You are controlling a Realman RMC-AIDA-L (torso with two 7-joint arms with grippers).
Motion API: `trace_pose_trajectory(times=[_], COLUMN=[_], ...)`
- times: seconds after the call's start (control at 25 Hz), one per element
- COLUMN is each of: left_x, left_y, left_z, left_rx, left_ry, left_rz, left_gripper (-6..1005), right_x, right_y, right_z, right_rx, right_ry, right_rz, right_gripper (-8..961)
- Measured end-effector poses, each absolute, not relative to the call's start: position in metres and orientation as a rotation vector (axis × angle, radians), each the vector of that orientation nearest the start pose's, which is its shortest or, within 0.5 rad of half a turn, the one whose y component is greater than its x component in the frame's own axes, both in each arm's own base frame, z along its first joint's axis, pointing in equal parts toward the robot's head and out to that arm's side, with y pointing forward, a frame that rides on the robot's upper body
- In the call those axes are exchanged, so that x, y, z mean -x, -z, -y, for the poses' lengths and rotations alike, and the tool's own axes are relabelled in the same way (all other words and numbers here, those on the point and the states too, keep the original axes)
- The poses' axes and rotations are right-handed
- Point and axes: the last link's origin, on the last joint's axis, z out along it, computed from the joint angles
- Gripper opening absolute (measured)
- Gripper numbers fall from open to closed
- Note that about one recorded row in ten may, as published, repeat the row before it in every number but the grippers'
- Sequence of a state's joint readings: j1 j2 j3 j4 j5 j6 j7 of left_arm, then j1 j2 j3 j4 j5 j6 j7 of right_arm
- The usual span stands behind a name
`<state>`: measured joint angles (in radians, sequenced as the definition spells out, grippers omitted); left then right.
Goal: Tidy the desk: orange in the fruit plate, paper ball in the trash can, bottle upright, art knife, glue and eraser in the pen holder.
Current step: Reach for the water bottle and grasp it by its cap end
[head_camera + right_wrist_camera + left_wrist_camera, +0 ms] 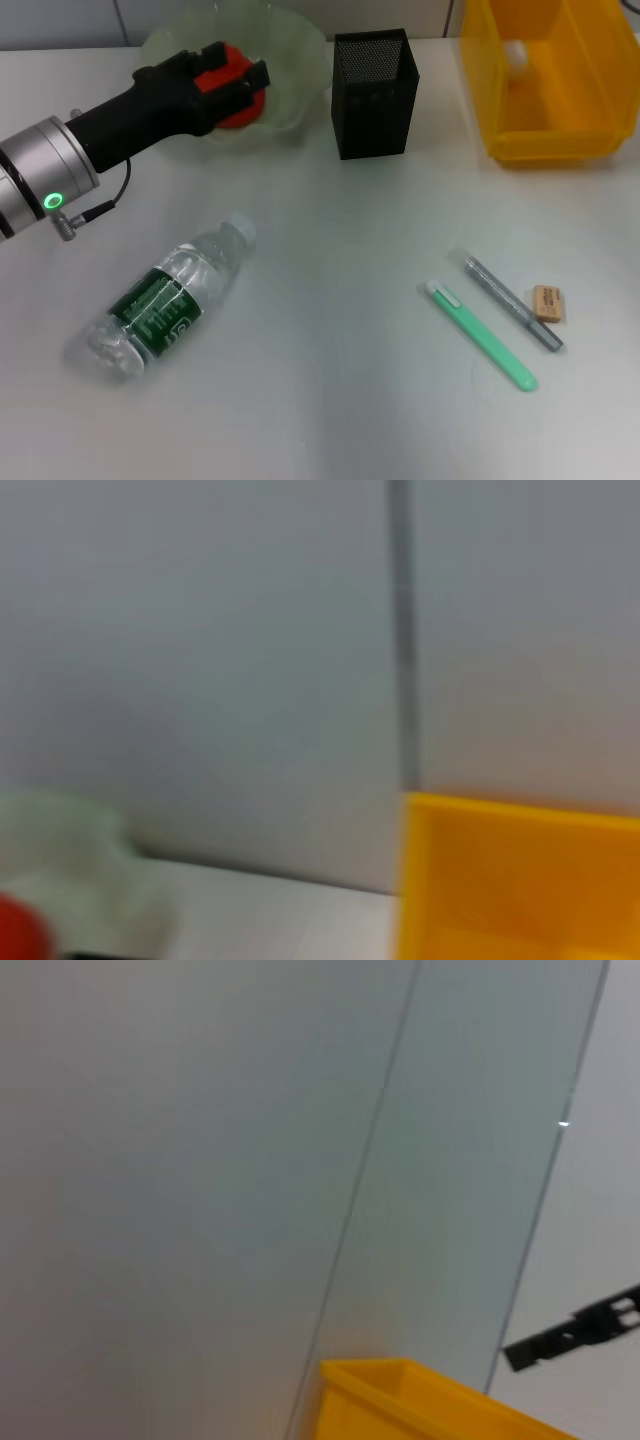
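Left gripper [228,82]: we see it over the fruit plate [300,60], its fingers clenched on the orange [238,108], which sits low in the bowl but is not let go.
Right gripper: in sight for us at the right edge of the left wrist view.
Paper ball [515,53]: we log it done, inside the trash can [550,140].
Bottle [165,298]: lying on its side on the desk [330,400], near the left arm; still to stand.
Pen holder [374,95]: looks empty to us.
Eraser [548,302], grey art knife [512,302], green glue stick [480,335]: loose together on the desk's right, all left to do.

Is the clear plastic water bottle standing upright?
No, the clear plastic water bottle lies on its side on the white desk.
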<state>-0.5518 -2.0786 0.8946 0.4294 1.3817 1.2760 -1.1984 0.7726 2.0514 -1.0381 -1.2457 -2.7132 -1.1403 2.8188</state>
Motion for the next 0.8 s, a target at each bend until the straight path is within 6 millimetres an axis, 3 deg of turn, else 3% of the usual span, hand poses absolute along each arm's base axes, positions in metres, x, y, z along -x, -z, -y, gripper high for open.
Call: trace_pose_trajectory(times=[0.16,0.36,0.56,0.8], left_x=[0.246,0.244,0.247,0.252], left_y=[0.012,0.012,0.009,0.001], left_z=[-0.373,-0.373,-0.370,-0.368], left_rx=[2.294,2.299,2.271,2.199], left_ry=[1.015,1.017,1.039,1.105], left_rz=[0.747,0.740,0.738,0.764], left_gripper=[725,725,725,725], right_x=[-0.154,-0.164,-0.191,-0.231], right_y=[-0.080,-0.072,-0.056,-0.041], right_z=[-0.439,-0.415,-0.385,-0.359], right_rx=[2.191,2.376,2.566,2.592], right_ry=[-0.326,-0.537,-0.760,-0.938], right_rz=[-1.023,-0.927,-0.787,-0.748], right_gripper=[804,804,804,804])
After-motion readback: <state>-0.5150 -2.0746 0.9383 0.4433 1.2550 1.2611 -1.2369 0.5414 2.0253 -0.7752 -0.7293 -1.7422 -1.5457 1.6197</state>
